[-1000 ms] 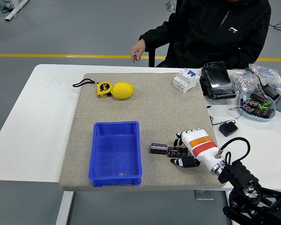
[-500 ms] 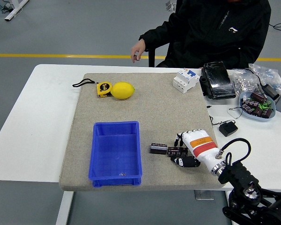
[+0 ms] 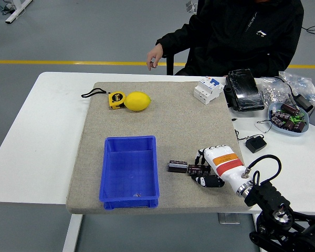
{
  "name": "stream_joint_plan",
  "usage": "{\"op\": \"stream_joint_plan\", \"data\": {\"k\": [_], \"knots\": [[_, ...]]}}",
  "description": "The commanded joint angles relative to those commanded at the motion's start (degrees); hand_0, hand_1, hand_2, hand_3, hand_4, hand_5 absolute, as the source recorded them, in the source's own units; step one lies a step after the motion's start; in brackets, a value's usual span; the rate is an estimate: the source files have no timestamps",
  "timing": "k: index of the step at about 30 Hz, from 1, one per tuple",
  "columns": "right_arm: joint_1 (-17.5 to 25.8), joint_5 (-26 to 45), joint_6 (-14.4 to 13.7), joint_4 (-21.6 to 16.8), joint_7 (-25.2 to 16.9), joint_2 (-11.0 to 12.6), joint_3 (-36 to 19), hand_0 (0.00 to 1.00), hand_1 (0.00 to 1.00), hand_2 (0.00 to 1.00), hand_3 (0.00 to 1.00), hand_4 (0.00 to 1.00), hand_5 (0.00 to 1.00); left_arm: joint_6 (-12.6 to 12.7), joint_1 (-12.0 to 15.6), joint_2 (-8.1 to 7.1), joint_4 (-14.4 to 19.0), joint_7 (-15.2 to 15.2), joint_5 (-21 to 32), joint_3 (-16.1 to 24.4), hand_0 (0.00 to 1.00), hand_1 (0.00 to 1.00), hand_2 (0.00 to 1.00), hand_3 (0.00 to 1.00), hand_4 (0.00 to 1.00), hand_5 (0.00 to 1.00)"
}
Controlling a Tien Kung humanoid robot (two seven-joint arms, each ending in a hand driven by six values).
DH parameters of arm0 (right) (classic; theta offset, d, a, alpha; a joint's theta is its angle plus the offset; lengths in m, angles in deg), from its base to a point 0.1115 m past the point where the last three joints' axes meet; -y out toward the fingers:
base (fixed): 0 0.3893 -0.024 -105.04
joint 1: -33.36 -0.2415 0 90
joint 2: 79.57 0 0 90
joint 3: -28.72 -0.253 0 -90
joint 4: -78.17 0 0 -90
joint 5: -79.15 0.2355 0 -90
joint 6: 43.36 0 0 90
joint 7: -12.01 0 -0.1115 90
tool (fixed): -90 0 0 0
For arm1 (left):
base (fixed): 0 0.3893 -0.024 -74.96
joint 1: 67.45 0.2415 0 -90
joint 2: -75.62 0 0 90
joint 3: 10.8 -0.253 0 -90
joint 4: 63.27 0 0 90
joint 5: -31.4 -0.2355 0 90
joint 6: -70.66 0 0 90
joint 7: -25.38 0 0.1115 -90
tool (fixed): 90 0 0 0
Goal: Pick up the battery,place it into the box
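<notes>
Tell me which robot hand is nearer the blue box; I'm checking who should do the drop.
Right. The right hand sits right of the blue box, by the batteries. The left hand isn't in view.

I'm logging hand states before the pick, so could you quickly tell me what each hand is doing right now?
Left hand: not in view.
Right hand: fingers curled around the nearer battery on the mat, battery not lifted.

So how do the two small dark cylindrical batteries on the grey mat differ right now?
The left dark battery lies free on the grey felt mat, apart from the hand and nearer the blue plastic box. The right dark battery sits between the right hand's curled fingers. Both lie on their sides, similar in size.
</notes>
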Motion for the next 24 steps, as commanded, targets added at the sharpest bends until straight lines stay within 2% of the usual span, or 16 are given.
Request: {"op": "stream_joint_plan", "data": {"k": [14, 15, 24], "knots": [[-0.3, 0.1, 0.0, 0.0, 0.2, 0.3, 0.3, 0.162, 0.362, 0.424, 0.478, 0.855, 0.233, 0.1, -0.3, 0.00, 0.0, -0.1, 0.2, 0.0, 0.727, 0.694, 0.654, 0.585, 0.631, 0.544], [-0.4, 0.2, 0.0, 0.1, 0.1, 0.3, 0.3, 0.166, 0.361, 0.421, 0.478, 0.847, 0.203, 0.1, -0.3, 0.02, 0.0, -0.1, 0.2, 0.0, 0.727, 0.694, 0.654, 0.584, 0.631, 0.545], [-0.3, 0.7, -0.3, 0.4, 0.1, 0.2, 0.6, 0.169, 0.355, 0.412, 0.474, 0.842, 0.171, 0.1, -0.4, 0.00, 0.0, 0.0, 0.4, -0.1, 0.727, 0.691, 0.654, 0.584, 0.631, 0.545]]}}
